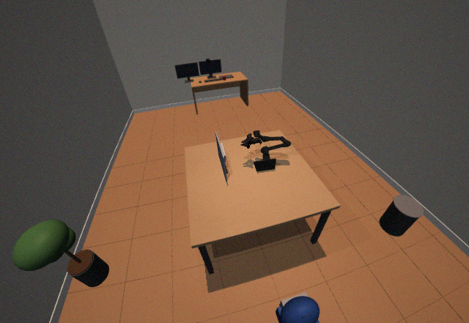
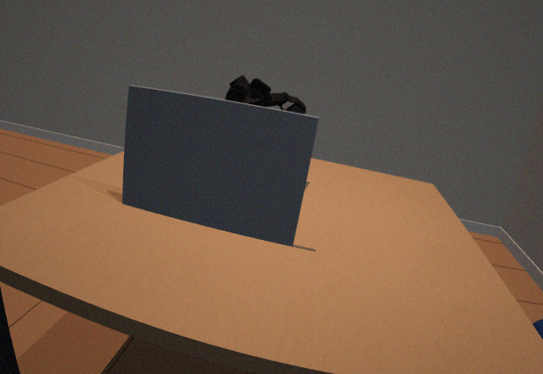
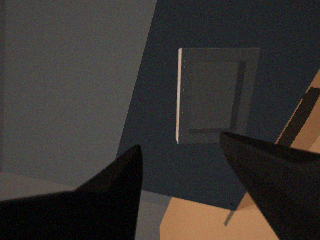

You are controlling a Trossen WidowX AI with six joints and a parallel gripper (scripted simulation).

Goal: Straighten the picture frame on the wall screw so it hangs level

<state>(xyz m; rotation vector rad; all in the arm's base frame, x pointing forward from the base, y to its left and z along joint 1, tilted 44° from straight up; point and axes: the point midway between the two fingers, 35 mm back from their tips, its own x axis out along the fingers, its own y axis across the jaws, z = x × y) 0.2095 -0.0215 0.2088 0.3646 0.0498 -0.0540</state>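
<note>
The grey picture frame (image 1: 223, 150) (image 3: 212, 95) hangs on the robot-facing side of the dark upright panel (image 1: 223, 168) (image 2: 215, 164) (image 3: 185, 175). The wrist view is turned, with the panel's upper edge at left. There the frame's pale top edge is not parallel to the panel's edge. Its end toward the top of the view sits nearer the panel's upper edge, so it hangs crooked. My gripper (image 1: 241, 143) (image 3: 180, 144) is partly open and empty, standing back from the frame with a gap. In the exterior view the panel hides frame and fingers. The screw and notched strip are hidden.
The panel stands on the wooden table (image 1: 257, 206) (image 2: 372, 273) (image 3: 182, 220). The arm (image 1: 278, 145) (image 2: 280, 98) reaches over the table from its base (image 1: 264, 165). A desk with two monitors, a plant, a dark bin and a blue object stand away from the table.
</note>
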